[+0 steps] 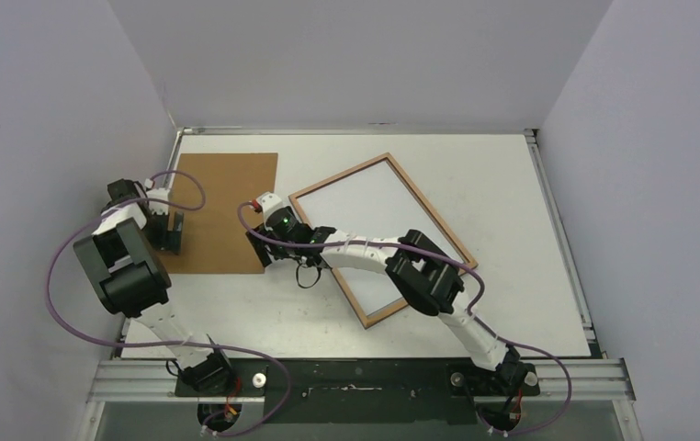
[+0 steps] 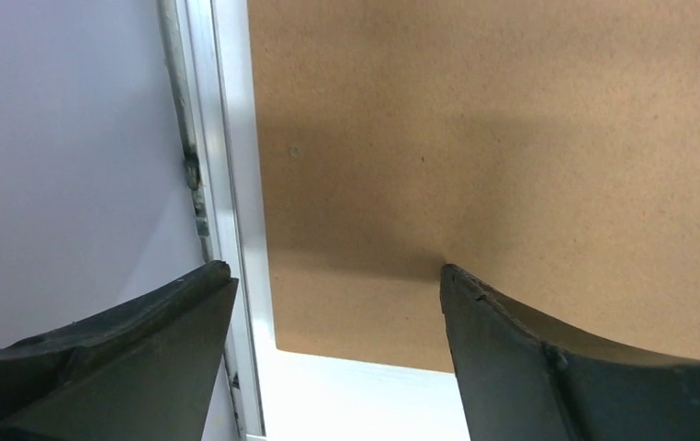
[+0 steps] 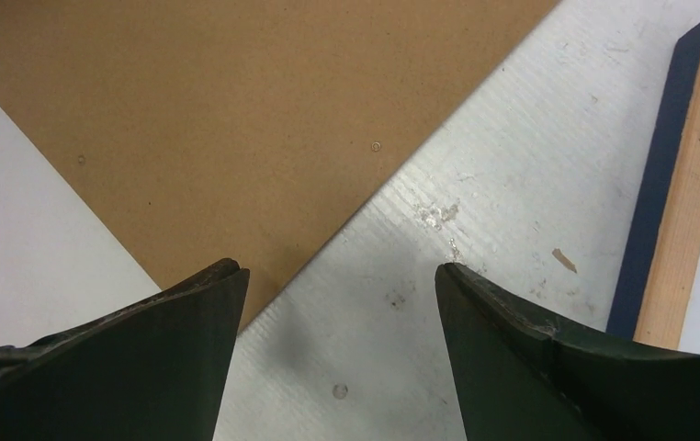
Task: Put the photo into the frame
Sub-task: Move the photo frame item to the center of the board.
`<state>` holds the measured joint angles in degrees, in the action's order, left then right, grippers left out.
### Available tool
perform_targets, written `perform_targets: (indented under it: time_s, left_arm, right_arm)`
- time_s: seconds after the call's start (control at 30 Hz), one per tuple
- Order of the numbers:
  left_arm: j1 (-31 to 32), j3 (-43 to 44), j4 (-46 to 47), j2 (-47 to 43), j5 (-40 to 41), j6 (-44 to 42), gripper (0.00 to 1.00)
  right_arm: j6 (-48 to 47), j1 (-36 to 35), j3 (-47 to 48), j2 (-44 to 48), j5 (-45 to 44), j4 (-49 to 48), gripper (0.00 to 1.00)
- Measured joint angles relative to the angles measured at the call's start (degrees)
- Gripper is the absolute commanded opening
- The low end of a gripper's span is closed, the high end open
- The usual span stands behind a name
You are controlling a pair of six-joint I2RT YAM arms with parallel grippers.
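Frame (image 1: 431, 209) placement, taken from the grippers outward. The right gripper (image 1: 262, 250) hangs with its 2 fingers (image 3: 135, 367) spread wide and nothing between them, above the near right corner of the brown backing board (image 1: 222, 197). In the right wrist view that corner points down into the gap between the fingers. The frame lies just to the right of this gripper, apart from it, with a strip of white table (image 3: 475, 230) between board and frame. Its nearest rim (image 3: 686, 184) shows a wood-brown face upward and a navy edge on the side toward the gripper.

From above, the frame lies flat, wood-brown side up. Its long axis runs from far left to near right, skewed against the table edges, and the right forearm crosses over its near left part. The area inside the rim looks pale; what fills it cannot be told.

The left gripper (image 1: 170, 230) is also spread, holding nothing. It straddles the board's left edge (image 2: 512, 138), with 1 finger (image 2: 126, 358) over the table's margin. The frame is well apart from it, beyond the board.
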<state>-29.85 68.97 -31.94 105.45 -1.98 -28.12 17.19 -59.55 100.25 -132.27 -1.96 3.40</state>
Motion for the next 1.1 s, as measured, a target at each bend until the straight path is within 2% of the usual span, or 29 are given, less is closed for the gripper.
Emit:
perform_targets:
  time_s: [0.13,0.23,0.73,1.1]
  left_arm:
    - [0.0,1.7,0.3,1.6,-0.5,0.1,0.64]
    - [0.0,1.9,0.2,2.1,-1.3,0.2,0.59]
    - [0.0,-1.7,3.4,0.1,-4.0,-2.7,0.55]
    - [2.0,-9.9,5.1,-6.2,-5.9,-11.1,0.52]
  right_arm:
    - [0.1,0.2,0.0,-1.0,0.2,-1.9,0.77]
    - [1.1,0.5,0.0,-1.8,0.9,-3.8,0.78]
    - [3.0,1.4,5.5,-7.4,3.4,-6.6,0.76]
    - [3.0,1.5,-6.0,-0.3,1.6,-8.2,0.77]
